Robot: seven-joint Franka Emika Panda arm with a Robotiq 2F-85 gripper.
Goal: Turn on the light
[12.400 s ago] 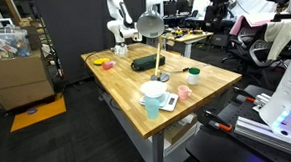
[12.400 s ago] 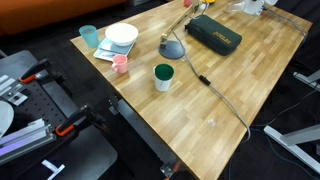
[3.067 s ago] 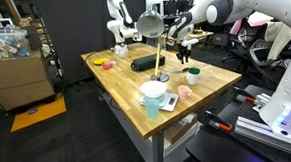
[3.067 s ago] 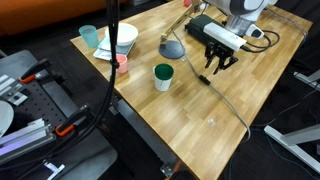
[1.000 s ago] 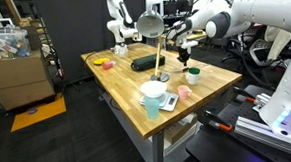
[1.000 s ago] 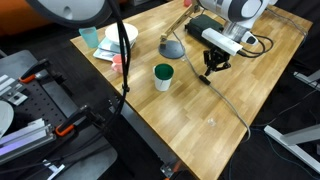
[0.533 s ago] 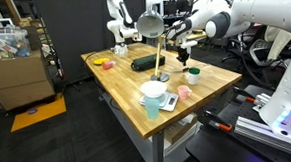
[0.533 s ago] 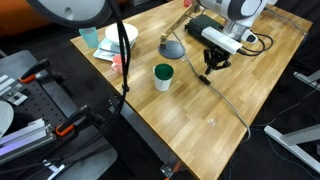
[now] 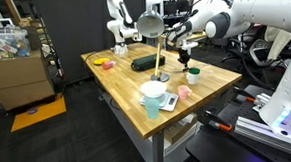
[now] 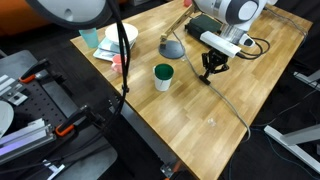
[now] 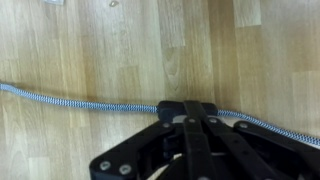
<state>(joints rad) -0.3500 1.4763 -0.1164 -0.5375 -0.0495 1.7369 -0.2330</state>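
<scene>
The light is a tall lamp with a silver-grey dome head on a thin brass stem. Its round base rests on the wooden table. A braided cord runs from it across the tabletop and carries a black inline switch. My gripper points straight down and is shut, its joined fingertips on the switch. In the wrist view the gripper covers most of the switch. No glow from the lamp head is visible.
A white cup with a green inside stands just beside the switch. A pink cup, a teal cup and a white bowl sit near the table corner. A black case lies behind my arm. Part of my arm, with a dark cable hanging from it, looms near the camera.
About three seconds ago the gripper was open above the cord; it has since come down and shut onto the switch. Over the last second only my arm visibly moved.
</scene>
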